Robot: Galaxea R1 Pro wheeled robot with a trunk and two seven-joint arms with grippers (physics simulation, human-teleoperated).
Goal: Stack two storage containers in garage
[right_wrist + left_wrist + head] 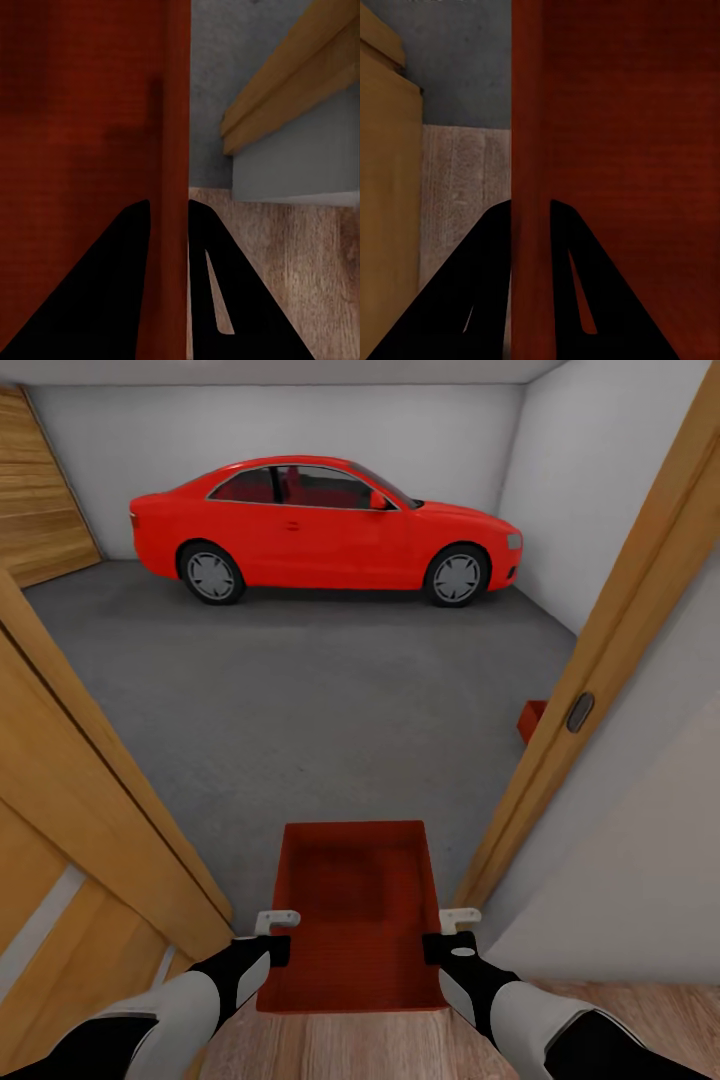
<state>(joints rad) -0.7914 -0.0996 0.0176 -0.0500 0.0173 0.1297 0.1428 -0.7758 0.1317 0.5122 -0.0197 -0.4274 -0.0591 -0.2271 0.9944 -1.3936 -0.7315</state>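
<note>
I hold one orange-red storage container (355, 900) level in front of me, in the doorway to the garage. My left gripper (272, 937) is shut on its left wall, and my right gripper (446, 934) is shut on its right wall. In the left wrist view the black fingers (487, 285) straddle the container wall (531, 150). The right wrist view shows the same grip on the other wall (177, 135). A corner of the second storage container (532, 720) lies on the grey garage floor (300, 690), partly hidden behind the right door frame.
A red car (320, 530) is parked across the back of the garage. The wooden door (70, 840) stands open at my left, and the door frame (610, 650) rises close at my right. A wooden garage door (35, 490) is at far left. Wood planks (340, 1050) lie under me.
</note>
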